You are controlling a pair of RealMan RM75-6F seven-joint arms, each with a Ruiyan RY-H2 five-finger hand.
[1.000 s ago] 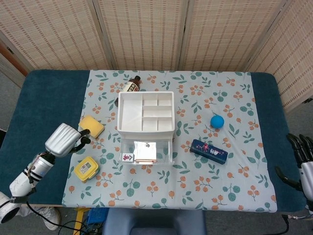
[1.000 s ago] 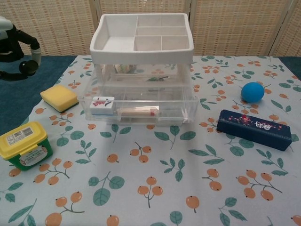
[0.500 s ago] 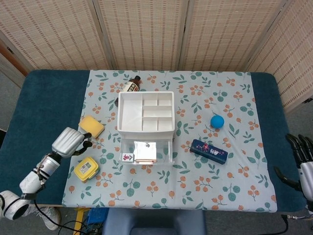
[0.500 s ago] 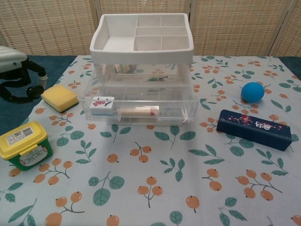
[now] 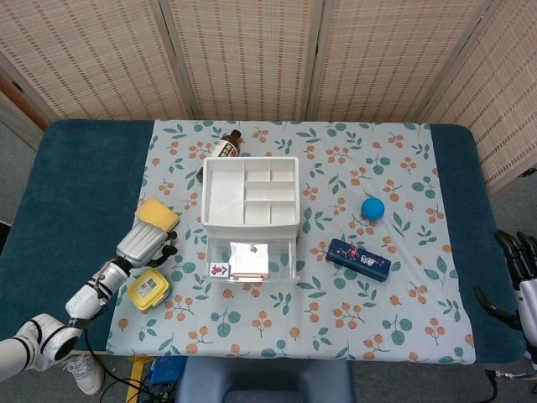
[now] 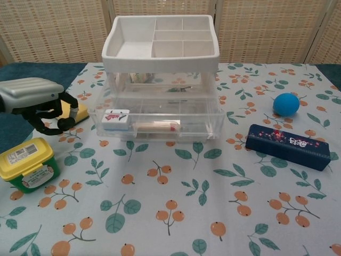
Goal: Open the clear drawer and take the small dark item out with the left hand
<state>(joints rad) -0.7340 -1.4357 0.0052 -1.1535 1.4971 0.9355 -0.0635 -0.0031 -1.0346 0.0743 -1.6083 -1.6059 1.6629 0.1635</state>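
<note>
Clear drawer [image 6: 160, 125] pulled out, yellow sponge [image 5: 157, 213] behind left hand [image 6: 37, 101]

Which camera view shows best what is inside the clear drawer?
The chest view. It looks through the front wall of the clear drawer, so the tile and a pale stick-like item show plainly. The head view sees the drawer from above, smaller, with glare; its contents are harder to read.

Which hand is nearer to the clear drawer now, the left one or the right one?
Left. The left hand hovers just beside the clear drawer, in front of the yellow sponge. The right hand is far away at the table's opposite edge.
</note>
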